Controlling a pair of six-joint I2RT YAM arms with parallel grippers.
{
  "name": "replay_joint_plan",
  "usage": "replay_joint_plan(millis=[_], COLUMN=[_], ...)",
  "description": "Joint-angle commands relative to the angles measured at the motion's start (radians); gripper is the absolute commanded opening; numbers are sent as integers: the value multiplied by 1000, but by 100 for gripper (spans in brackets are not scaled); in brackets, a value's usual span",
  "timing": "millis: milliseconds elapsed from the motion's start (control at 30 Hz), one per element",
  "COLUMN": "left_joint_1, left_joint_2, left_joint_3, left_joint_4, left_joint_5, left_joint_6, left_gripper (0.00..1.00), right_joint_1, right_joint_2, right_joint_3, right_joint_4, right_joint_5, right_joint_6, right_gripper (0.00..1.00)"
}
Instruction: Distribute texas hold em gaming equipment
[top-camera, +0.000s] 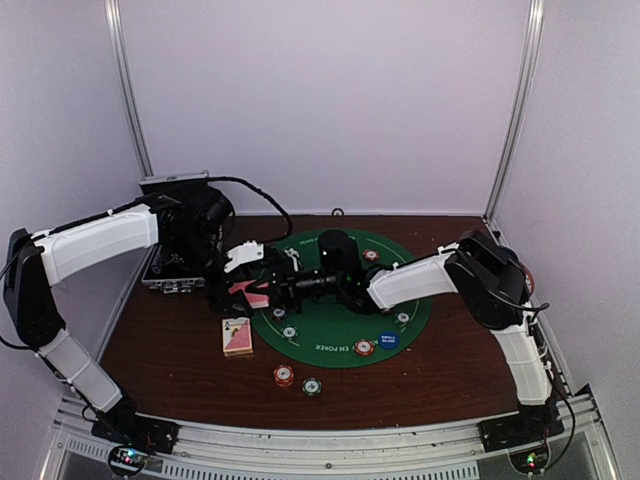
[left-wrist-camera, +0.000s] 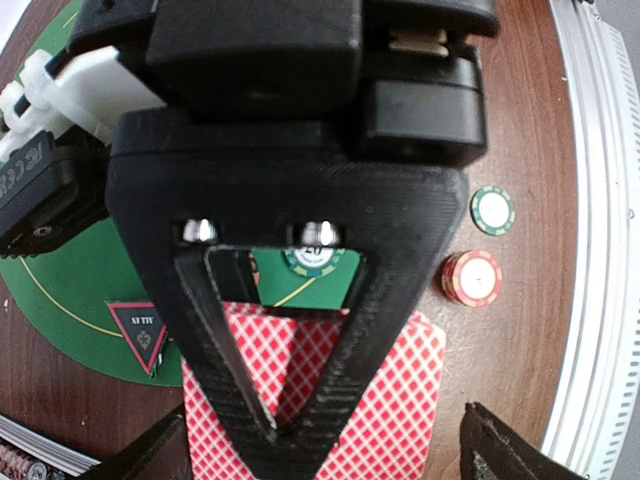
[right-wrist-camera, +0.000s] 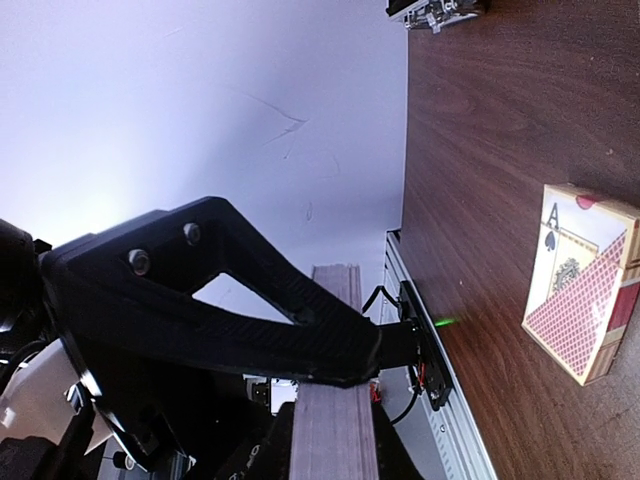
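Left wrist view: pink-backed cards straight below camera, over edge of mat, clamped by right gripper reaching in from opposite. Left gripper released, fingers spread wide either side of cards. Right arm nearer, holding them.

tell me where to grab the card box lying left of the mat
Probably by its two long sides, coming straight down from above. The card box lies flat on the table, apart from the mat, so both long sides stand free. Its narrow width should suit the jaws, and its broad faces can't be pinched while it lies flat.
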Motion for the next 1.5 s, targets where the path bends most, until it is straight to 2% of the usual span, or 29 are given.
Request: replay_joint_plan(millis=[0,300,433,500,600,867,933,1200,1467], left_joint_1=[8,8,8,8,9,8,8,8,8], left_joint_2=[-32,-33,-37,-38,-38,-37,-37,-32,-39], left_joint_3=[-10,-35,-23,-14,-4,-4,-5,-2,-2], left_joint_4=[-9,17,19,16,8,4,4,3,-1], left_joint_5=[82,50,42,40,42,46,45,35,29], left_joint_6=[-3,13,19,24,26,34,33,31,29], left_gripper=[89,84,75,68,59,47,46,43,41], right_joint_1=[-5,-6,-6,-5,-6,-13,-11,-7,-22], right_joint_2=[-25,-18,-15,-14,-29,-77,-82,-74,-112], right_joint_3=[-5,-1,-4,-6,-3,29,40,73,42], right_joint_4=[128,152,123,101,10,-254,-293,-357,-470], right_joint_5=[1,3,6,10,16,32,30,-2,11], right_joint_6=[37,58,43,33,-25,-204,-229,-260,-337], right_gripper=[0,0,0,3,9,51,56,57,49])
